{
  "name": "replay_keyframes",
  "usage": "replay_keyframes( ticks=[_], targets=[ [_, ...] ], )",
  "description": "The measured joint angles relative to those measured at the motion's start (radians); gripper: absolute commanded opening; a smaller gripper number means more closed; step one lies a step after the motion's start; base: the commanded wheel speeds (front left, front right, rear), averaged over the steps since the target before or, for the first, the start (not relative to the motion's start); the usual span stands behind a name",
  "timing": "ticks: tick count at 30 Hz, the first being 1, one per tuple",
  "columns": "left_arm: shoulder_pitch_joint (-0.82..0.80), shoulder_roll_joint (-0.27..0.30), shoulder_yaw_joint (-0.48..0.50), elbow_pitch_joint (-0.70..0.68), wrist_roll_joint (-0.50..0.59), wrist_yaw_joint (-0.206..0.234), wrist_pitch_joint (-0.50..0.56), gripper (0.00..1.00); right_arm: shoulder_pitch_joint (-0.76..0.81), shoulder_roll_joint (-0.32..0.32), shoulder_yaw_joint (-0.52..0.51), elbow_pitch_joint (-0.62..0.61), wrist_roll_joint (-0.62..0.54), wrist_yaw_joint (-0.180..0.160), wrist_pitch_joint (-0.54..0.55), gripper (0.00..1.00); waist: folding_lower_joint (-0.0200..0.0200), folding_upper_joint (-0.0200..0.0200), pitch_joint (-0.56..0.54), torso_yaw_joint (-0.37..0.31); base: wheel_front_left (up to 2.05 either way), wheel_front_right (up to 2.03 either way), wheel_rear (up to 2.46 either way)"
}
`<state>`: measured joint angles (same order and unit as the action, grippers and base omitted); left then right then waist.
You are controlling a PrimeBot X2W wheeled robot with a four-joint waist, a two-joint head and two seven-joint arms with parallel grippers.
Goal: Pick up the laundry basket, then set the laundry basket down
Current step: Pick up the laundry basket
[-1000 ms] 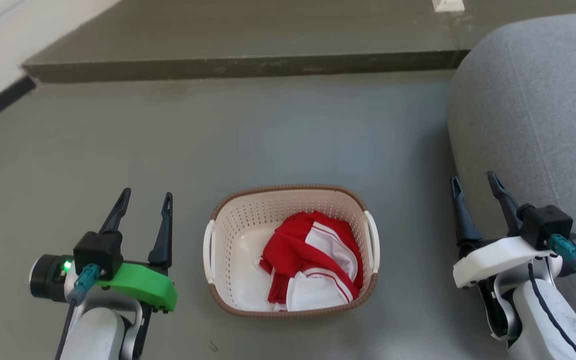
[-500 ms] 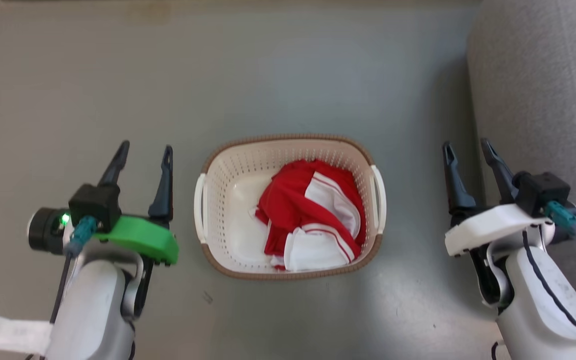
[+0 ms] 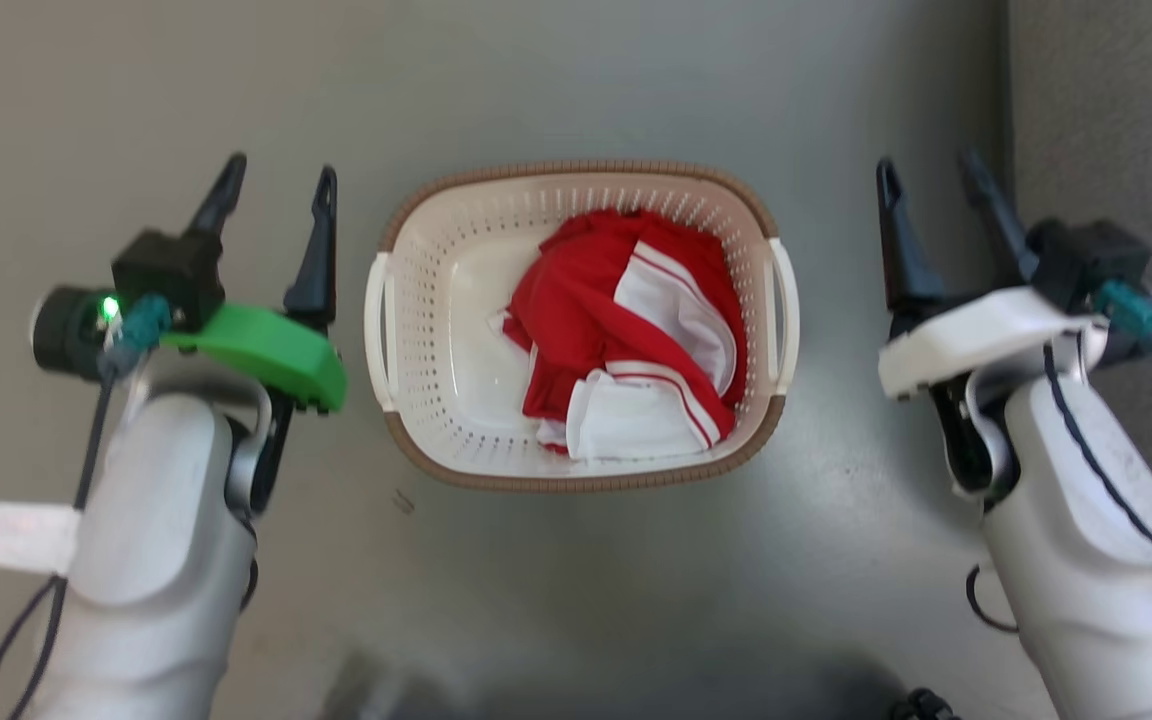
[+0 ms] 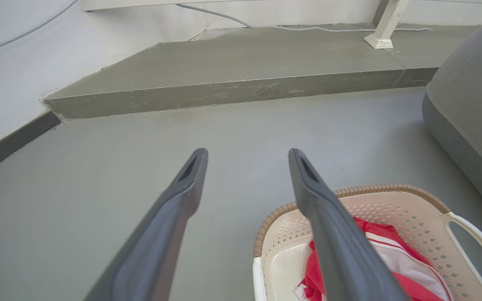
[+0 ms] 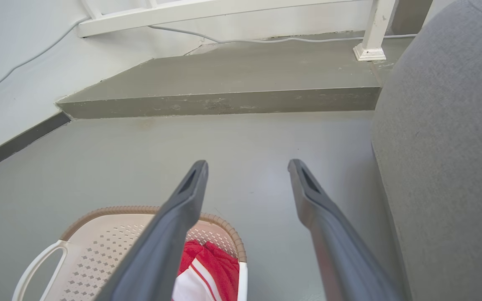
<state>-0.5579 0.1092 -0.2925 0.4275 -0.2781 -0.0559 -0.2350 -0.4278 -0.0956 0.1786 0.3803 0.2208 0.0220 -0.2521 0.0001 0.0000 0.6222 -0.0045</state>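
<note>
The laundry basket stands on the grey floor at the centre of the head view, cream-white and perforated, with a brown rim and a white handle on each side. A red and white garment lies crumpled inside it. My left gripper hangs open to the left of the basket, apart from its left handle. To the right of the right handle, my right gripper is open as well. The left wrist view has the basket at lower right; the right wrist view has the basket at lower left.
A grey upholstered seat rises close beside my right arm, and this seat fills the right side of the right wrist view. Ahead lies a raised concrete step with a white post on it, and a white wall on the left.
The head camera has tilted down, so the step has left the picture and the basket sits higher in it. Both grippers stay open on either side of the basket, now alongside its handles.
</note>
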Motion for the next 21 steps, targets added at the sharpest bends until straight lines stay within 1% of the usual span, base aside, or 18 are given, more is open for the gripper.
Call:
replay_keyframes(
  ticks=[9, 11, 12, 16, 18, 21],
  targets=[
    [-0.163, -0.002, -0.019, 0.111, 0.000, -0.033, 0.033, 1.00, -0.147, 0.002, 0.017, 0.093, -0.006, 0.004, -0.003, 1.00, 0.0001, 0.0000, 0.127, 0.000, 0.00, 0.00, 0.00],
    [-0.180, -0.007, -0.031, 0.146, 0.000, -0.041, 0.037, 1.00, -0.159, 0.002, 0.020, 0.122, -0.009, 0.006, -0.003, 1.00, 0.0001, 0.0000, 0.150, 0.000, 0.00, 0.00, 0.00],
    [-0.184, -0.010, -0.033, 0.157, 0.000, -0.042, 0.041, 1.00, -0.162, 0.002, 0.023, 0.136, -0.010, 0.012, -0.003, 1.00, 0.0001, 0.0000, 0.160, 0.000, 0.00, 0.00, 0.00],
    [-0.208, -0.017, -0.036, 0.216, -0.007, -0.049, 0.045, 1.00, -0.180, 0.007, 0.035, 0.187, -0.010, 0.014, -0.003, 1.00, 0.0001, 0.0000, 0.196, -0.001, 0.00, 0.00, 0.00],
    [-0.219, -0.022, -0.038, 0.244, -0.009, -0.051, 0.045, 1.00, -0.189, 0.009, 0.041, 0.207, -0.010, 0.021, -0.003, 1.00, 0.0001, 0.0000, 0.211, -0.002, 0.00, 0.00, 0.00],
    [-0.226, -0.023, -0.044, 0.289, -0.009, -0.054, 0.045, 1.00, -0.194, 0.016, 0.043, 0.239, -0.010, 0.021, -0.003, 1.00, 0.0001, 0.0000, 0.228, -0.005, 0.00, 0.00, 0.00]
  ],
)
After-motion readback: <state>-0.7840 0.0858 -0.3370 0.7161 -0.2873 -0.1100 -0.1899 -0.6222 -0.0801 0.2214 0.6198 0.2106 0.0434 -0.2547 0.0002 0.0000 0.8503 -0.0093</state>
